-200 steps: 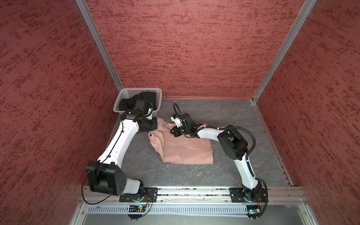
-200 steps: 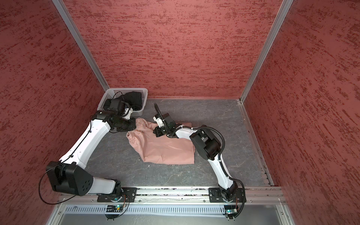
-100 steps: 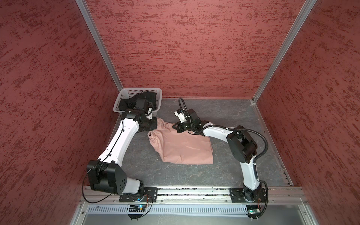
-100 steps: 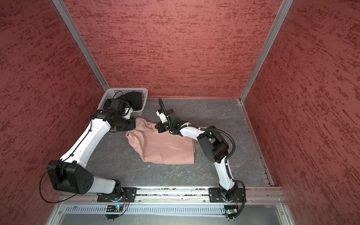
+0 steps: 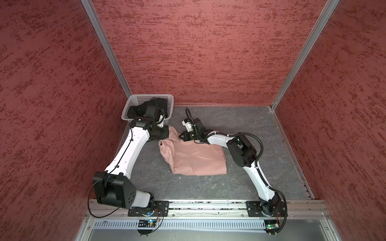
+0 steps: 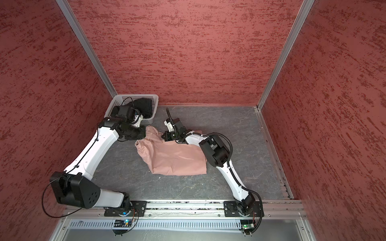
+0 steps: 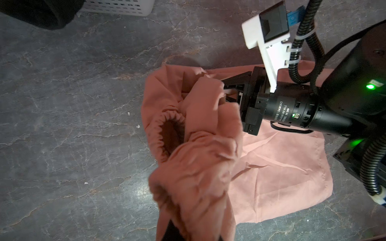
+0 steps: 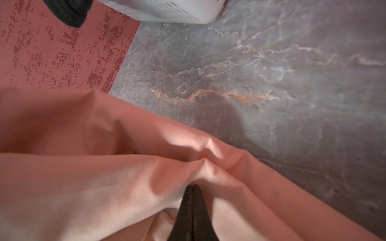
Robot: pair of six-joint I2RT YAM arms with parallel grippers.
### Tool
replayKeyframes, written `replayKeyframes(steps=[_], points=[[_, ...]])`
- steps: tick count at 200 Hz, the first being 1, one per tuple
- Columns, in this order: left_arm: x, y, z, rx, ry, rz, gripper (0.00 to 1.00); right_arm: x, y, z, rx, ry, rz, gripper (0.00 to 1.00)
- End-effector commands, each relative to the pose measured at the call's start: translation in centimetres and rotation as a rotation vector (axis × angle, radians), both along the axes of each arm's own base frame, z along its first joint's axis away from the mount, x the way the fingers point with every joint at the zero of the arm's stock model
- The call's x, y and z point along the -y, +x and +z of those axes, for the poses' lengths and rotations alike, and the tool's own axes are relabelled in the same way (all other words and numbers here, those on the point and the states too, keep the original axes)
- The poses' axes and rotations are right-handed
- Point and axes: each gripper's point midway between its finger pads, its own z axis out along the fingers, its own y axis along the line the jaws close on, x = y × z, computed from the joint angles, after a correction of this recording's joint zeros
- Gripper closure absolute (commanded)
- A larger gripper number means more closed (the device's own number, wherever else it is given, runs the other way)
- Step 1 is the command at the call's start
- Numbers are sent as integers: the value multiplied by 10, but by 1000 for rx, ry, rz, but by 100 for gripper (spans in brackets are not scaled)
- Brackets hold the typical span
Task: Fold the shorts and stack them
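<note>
Black shorts sit in basket, upper left. Left gripper pinches bunched waistband of pink shorts, frame centre; right gripper pinches a fold alongside. Judged: first fold starting. Next: hold left still, open right and move it down-frame.

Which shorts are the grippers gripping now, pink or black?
The pink shorts, out on the table: left gripper and right gripper are both shut on their cloth. The black shorts lie in the basket, ungripped.
</note>
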Motion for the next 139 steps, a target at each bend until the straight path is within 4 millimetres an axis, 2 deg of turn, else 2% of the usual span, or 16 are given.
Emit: replayKeyframes(steps=[1,14,28,61,92,109,139], points=[[-9,3,22,69,53,3,100,17,-4,68,149,-5,-27,86],[-12,3,22,66,61,8,100,31,-18,82,179,-21,-14,82],[-13,4,21,64,61,11,100,36,-47,82,161,-38,64,79],[-12,8,21,75,45,14,100,38,-124,43,45,-157,208,89],[-12,9,17,66,38,16,100,16,-192,20,-78,-148,361,97],[-12,8,16,64,36,16,100,9,-211,7,-134,-168,393,99],[-15,6,18,69,41,21,100,5,-220,-21,-212,-227,363,100]])
